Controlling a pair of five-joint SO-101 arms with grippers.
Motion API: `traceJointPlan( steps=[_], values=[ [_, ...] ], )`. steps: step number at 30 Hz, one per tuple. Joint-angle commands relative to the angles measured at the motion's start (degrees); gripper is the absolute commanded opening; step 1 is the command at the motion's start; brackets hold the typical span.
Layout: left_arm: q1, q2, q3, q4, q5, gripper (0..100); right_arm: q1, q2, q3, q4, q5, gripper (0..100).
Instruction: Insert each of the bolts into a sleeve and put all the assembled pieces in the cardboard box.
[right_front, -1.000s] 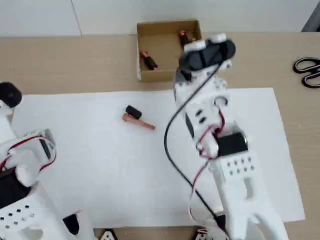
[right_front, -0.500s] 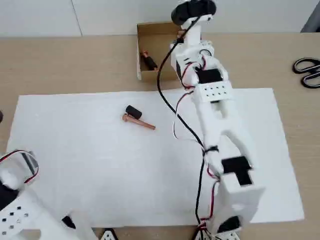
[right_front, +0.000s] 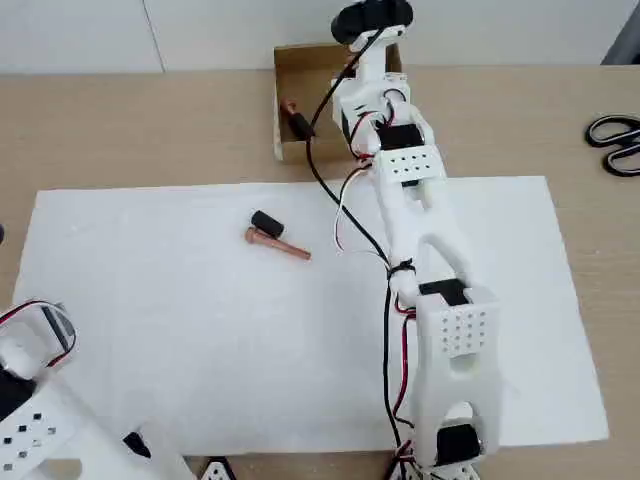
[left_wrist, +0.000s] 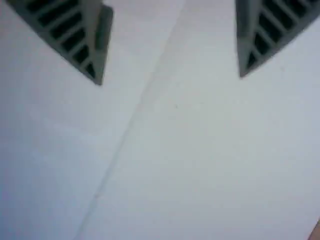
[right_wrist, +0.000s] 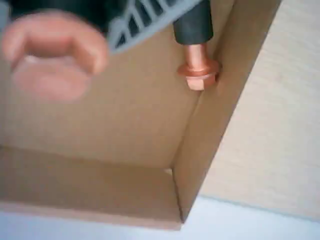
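My right arm stretches across the white paper to the cardboard box at the back. In the right wrist view my right gripper hangs inside the box, shut on an assembled piece whose copper bolt head looms close and blurred. Another assembled piece lies against the box wall. A third one rests near the box's left side. On the paper lie a loose black sleeve and a copper bolt, touching. My left gripper is open just above bare paper.
The white paper sheet covers most of the table. Scissors lie on the wood at the far right. My left arm's base sits at the front left corner. Black and red cables run along the right arm.
The right arm has shifted a little to the left, and now its gripper is over the box. The left arm has drawn back toward the front left corner.
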Motion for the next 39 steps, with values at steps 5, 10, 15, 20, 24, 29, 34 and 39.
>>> traceJointPlan(
  steps=[5,10,15,20,24,29,34,39],
  values=[
    [0.0,-0.7,-0.22,0.18,-0.26,17,0.22,6.2,-11.52,-2.15,0.26,0.8],
    [0.0,-0.7,-0.22,0.18,-0.26,17,0.31,12.97,-18.46,-2.15,0.26,2.4],
    [0.0,-0.7,-0.22,0.18,-0.26,17,0.4,19.21,-24.53,-1.63,0.44,12.4],
    [0.09,-0.7,-0.22,0.18,-0.26,17,0.4,21.41,-26.46,-1.63,0.44,12.6],
    [0.09,-0.7,-0.22,0.18,-0.26,17,0.48,21.32,-26.64,-1.63,0.53,12.8],
    [0.09,-0.7,-0.22,0.18,-0.26,17,0.48,20.79,-26.73,-1.1,0.53,12.8],
    [0.09,-0.7,-0.22,0.18,-0.26,17,-0.75,10.77,-35.08,18.51,0.09,12.7],
    [0.09,-0.7,-0.22,0.09,-0.26,17,-4.53,4.62,-39.74,37.14,-1.76,12.6]
  ],
)
